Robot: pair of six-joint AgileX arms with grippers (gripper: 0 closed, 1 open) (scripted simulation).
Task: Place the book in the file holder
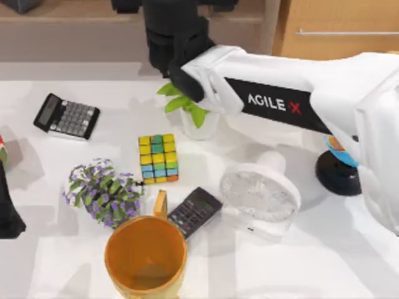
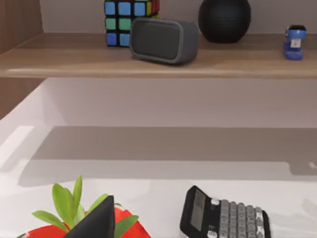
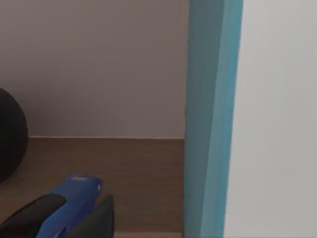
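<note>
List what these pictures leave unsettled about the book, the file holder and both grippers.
- Book: right wrist view, cut off by the frame's edges; just a teal edge and white face, so its full shape and any grip on it cannot be told.
- File holder: cannot be picked out; in the top view the right arm covers the table's back.
- Right gripper: fingers unreadable.
- Left gripper: left wrist view, one dark tip at the frame's edge.

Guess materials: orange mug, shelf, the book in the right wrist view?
Orange mug: looks like glazed ceramic or glossy plastic, going by its smooth, even sheen. Shelf: wood or wood-look laminate, showing brown grain streaks and a matte surface. Book: a flat white face with a teal edge, likely matte card or paper, though that stays uncertain.
</note>
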